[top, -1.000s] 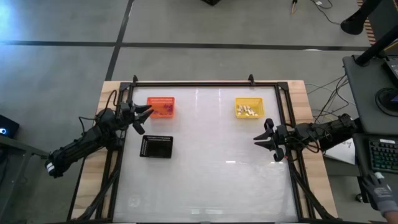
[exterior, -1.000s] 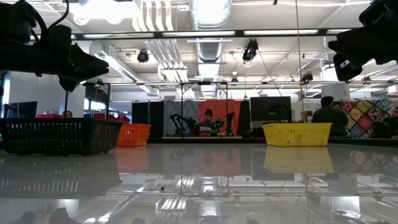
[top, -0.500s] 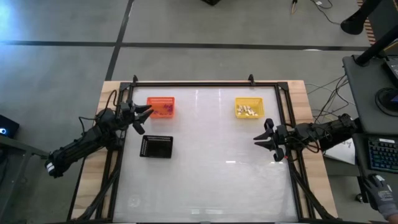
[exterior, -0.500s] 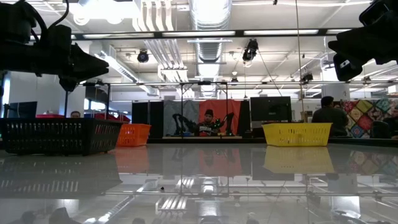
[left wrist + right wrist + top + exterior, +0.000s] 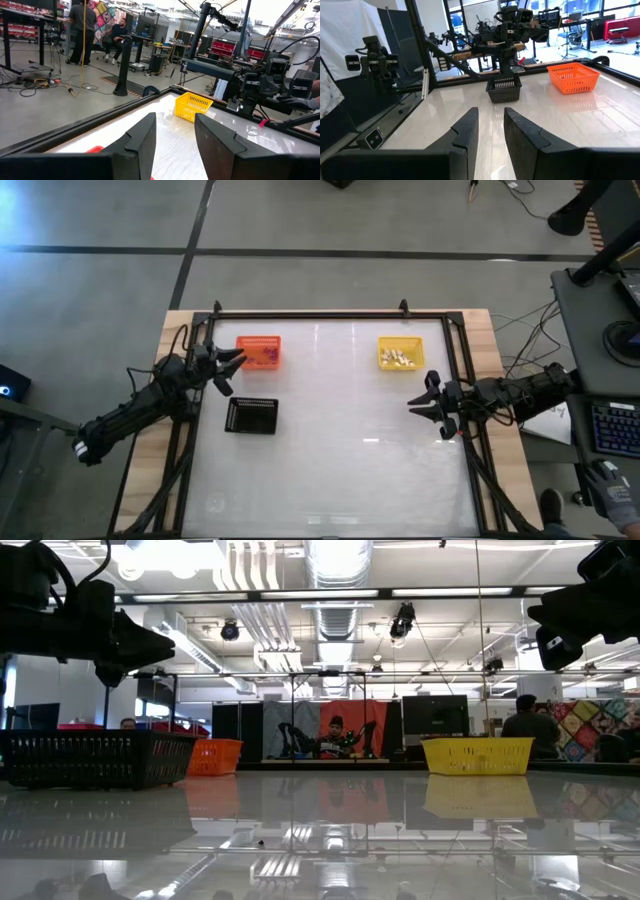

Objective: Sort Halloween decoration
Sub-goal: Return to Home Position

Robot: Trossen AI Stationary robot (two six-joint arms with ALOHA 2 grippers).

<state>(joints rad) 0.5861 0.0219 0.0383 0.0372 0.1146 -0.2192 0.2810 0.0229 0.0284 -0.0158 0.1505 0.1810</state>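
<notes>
High view: three baskets (image 5: 258, 339), two grippers (image 5: 234, 370) parted.

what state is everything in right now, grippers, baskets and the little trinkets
left gripper: open, empty, raised
right gripper: open, empty, raised
orange basket: upright, holds purple trinkets
yellow basket: upright, holds cream trinkets
black basket: upright, contents too dark to tell

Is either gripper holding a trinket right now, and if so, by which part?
Nothing is held. The left gripper and the right gripper are both open, and the gap between each pair of fingers is empty.
</notes>
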